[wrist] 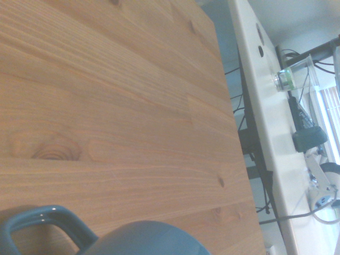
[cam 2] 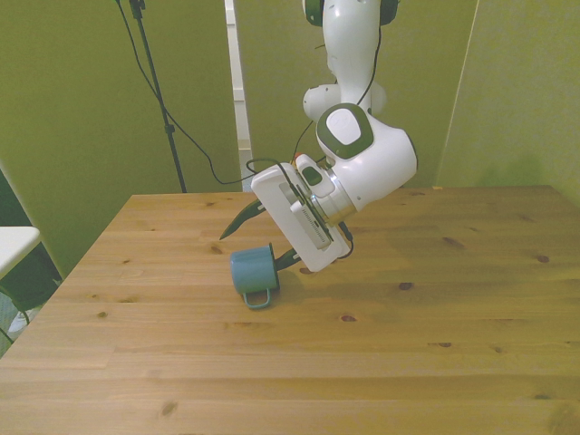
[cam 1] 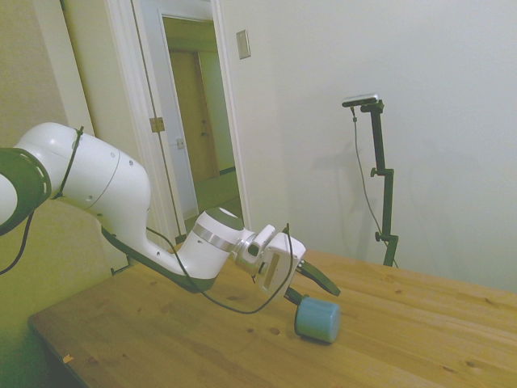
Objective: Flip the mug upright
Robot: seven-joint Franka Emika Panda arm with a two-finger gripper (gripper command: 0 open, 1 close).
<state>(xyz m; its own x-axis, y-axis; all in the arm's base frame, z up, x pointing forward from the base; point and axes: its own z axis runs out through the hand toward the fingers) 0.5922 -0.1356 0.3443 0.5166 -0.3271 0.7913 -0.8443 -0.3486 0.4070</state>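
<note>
Pale walls and an open doorway (cam 1: 194, 121) stand behind a wooden bench (cam 1: 404, 339) whose knotted planks fill the lower part of each view. Low over that bench, the end effector (cam 2: 263, 237) is tilted steeply, and its two dark fingers (cam 2: 243, 217) stand apart: in the front view one reaches out above and behind the mug, toward the front view's left, while the other comes down beside the mug, on the front view's right. In the side view the upper finger juts out past the mug's top, and the lower one ends just beside the mug, though contact cannot be judged. The mug (cam 2: 254, 272) lies on its side on the bench, a light blue-teal cylinder with its handle (cam 2: 260, 298) resting low toward the camera in the front view; in the side view its flat round end faces the camera. Up close, the wrist view shows the curved teal wall of the mug and its looped handle against the wood grain, with a large knot in the plank nearby. Behind the end effector, the white wrist and arm (cam 2: 362, 163) slope back up, a black cable (cam 1: 242, 303) hanging in a loop beneath the wrist.
</note>
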